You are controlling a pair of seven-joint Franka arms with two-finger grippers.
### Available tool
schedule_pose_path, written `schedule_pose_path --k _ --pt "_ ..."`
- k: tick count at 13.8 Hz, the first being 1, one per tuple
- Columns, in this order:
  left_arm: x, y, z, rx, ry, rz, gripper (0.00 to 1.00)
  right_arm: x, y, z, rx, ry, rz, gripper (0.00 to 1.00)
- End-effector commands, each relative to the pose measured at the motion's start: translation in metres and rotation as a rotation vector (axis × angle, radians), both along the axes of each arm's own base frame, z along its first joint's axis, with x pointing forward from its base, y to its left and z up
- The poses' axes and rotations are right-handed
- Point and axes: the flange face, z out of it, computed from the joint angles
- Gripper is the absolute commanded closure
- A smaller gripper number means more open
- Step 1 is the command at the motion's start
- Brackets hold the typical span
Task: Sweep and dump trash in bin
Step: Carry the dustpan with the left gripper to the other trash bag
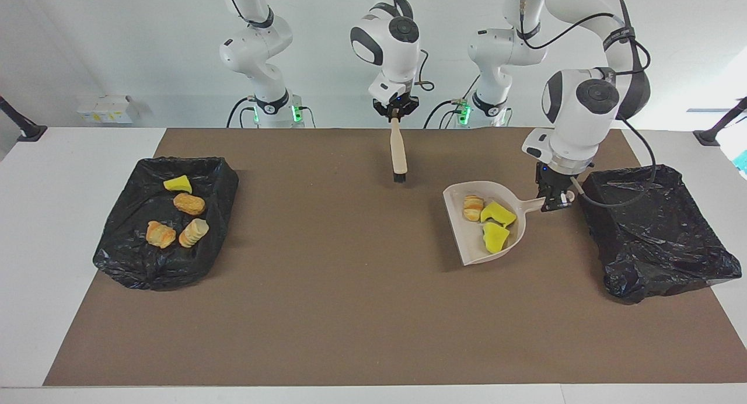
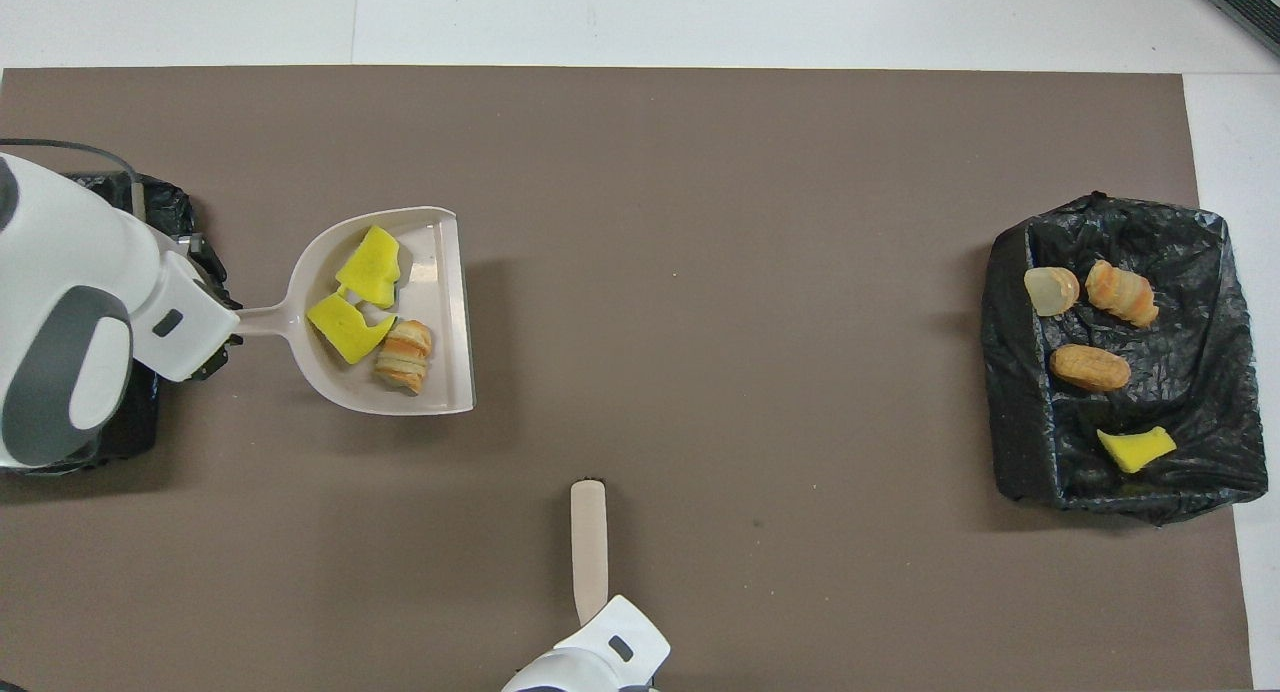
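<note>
A brown mat (image 1: 327, 310) covers the table, with a black-lined bin (image 1: 659, 229) at the left arm's end and another (image 1: 163, 258) at the right arm's end holding four trash pieces (image 1: 189, 204). The left gripper (image 1: 554, 202), clamped on the handle, holds the dustpan (image 1: 467, 240) raised beside its bin, carrying three trash pieces (image 1: 497, 213). The right gripper (image 1: 395, 113) grips a brush (image 1: 398, 153) hanging over the mat.
</note>
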Motion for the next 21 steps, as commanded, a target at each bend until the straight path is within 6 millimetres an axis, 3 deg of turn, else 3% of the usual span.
schedule_pose_path --k 1,2,3,4,5,6,8,10,12,16,18,21 --pt "0.005 0.049 0.031 -0.053 0.015 -0.012 1.00 0.003 0.001 -0.010 -0.005 -0.032 -0.016 1.00" --pt "0.005 0.067 0.043 -0.059 0.021 -0.005 1.00 0.004 0.001 -0.011 -0.004 -0.033 -0.017 1.00" --pt "0.005 0.083 0.050 -0.070 0.022 0.014 1.00 0.004 0.001 -0.012 -0.004 -0.033 -0.017 0.93" --pt "0.005 0.096 0.054 -0.076 0.015 0.029 1.00 0.006 0.001 -0.012 -0.009 -0.030 -0.018 0.65" --pt "0.004 0.112 0.058 -0.077 0.009 0.043 1.00 0.008 0.000 -0.010 -0.023 -0.028 -0.013 0.20" --pt "0.003 0.127 0.062 -0.084 0.000 0.064 1.00 0.013 -0.001 -0.005 -0.039 -0.042 -0.001 0.00" --pt "-0.001 0.161 0.064 -0.080 -0.009 0.120 1.00 0.021 0.002 0.009 -0.039 -0.045 -0.006 0.00" --pt "-0.007 0.209 0.075 -0.079 -0.030 0.183 1.00 0.039 -0.005 0.027 -0.024 -0.053 -0.025 0.00" --pt "-0.010 0.250 0.084 -0.084 -0.054 0.213 1.00 0.056 -0.017 0.060 -0.005 -0.063 -0.017 0.00" --pt "-0.018 0.317 0.099 -0.067 -0.053 0.233 1.00 0.114 -0.062 0.137 -0.003 -0.015 0.043 0.00" --pt "-0.020 0.337 0.105 -0.010 -0.091 0.181 1.00 0.142 -0.087 0.171 0.006 0.003 0.091 0.00" --pt "-0.017 0.354 0.114 0.132 -0.139 0.106 1.00 0.189 -0.146 0.212 0.044 0.008 0.170 0.00"
